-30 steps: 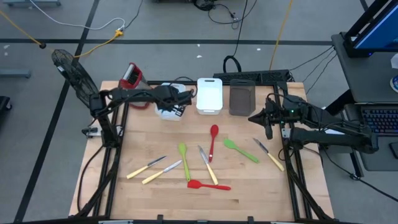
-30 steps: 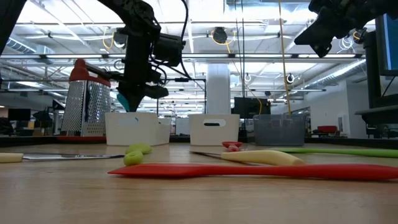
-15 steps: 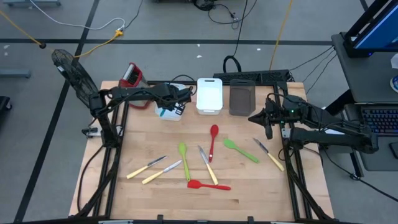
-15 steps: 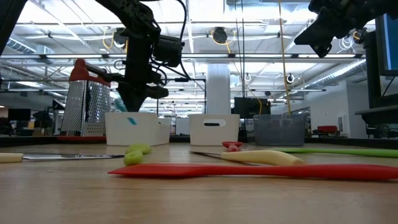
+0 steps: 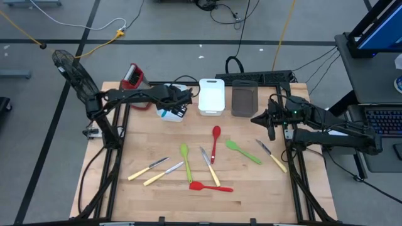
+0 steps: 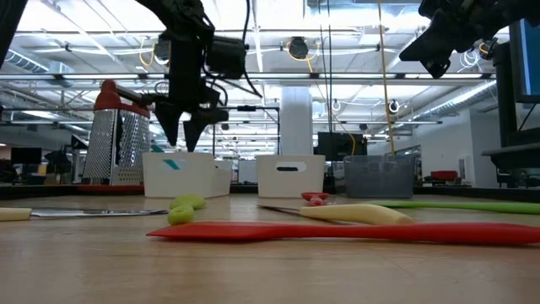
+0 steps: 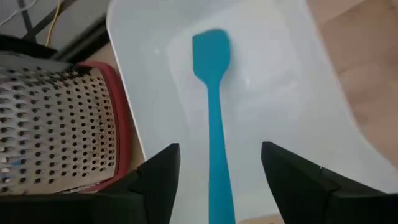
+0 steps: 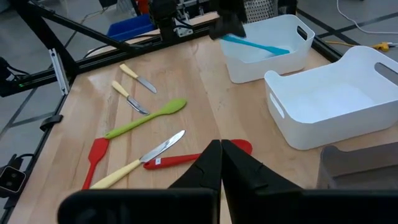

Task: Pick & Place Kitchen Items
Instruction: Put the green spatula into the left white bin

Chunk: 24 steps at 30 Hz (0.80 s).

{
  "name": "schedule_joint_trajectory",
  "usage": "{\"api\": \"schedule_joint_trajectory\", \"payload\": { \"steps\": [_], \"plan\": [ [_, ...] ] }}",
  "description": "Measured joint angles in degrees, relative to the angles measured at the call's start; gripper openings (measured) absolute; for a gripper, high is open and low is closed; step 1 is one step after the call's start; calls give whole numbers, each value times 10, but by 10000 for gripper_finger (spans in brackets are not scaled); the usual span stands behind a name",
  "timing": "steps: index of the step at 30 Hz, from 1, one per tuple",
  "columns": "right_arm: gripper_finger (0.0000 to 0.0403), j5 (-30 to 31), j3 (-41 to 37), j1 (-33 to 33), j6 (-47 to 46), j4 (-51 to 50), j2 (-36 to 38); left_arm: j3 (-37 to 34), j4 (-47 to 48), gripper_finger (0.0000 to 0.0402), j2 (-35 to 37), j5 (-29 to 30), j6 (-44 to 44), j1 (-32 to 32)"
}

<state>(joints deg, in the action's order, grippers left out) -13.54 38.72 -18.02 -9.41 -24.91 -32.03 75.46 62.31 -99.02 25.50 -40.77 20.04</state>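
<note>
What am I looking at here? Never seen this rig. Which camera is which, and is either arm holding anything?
Two dark robot arms at a wooden table. One camera looks straight down, one sits at table height, and one rides each wrist. The left gripper hangs open over a white bin, where a blue spatula lies beside a metal grater. The right gripper waits shut and empty at the table's right edge. Red and green spoons and spatulas and yellow-handled knives lie loose, such as a red spatula. Nothing is held.
</note>
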Motion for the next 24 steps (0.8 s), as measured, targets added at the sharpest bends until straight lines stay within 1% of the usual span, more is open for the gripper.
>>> {"api": "schedule_joint_trajectory", "payload": {
  "steps": [3,6,10,12,16,20,24],
  "plan": [
    [0,0,-3,0,0,-9,0,0,-15,237,33,21,1,-17],
    [0,-2,-18,0,-9,-10,0,1,-52,232,68,35,12,-40],
    [0,-3,-39,4,-18,-10,0,1,-116,221,106,35,61,-80],
    [0,-24,-51,8,-16,-7,0,1,-140,217,118,34,88,-102],
    [0,-90,-69,16,-17,11,-2,1,-175,210,132,35,105,-150],
    [0,-106,-81,22,-18,14,-3,1,-206,204,133,32,105,-199],
    [0,-107,-102,22,-21,50,-3,1,-235,198,133,37,103,-245]
  ]
}}
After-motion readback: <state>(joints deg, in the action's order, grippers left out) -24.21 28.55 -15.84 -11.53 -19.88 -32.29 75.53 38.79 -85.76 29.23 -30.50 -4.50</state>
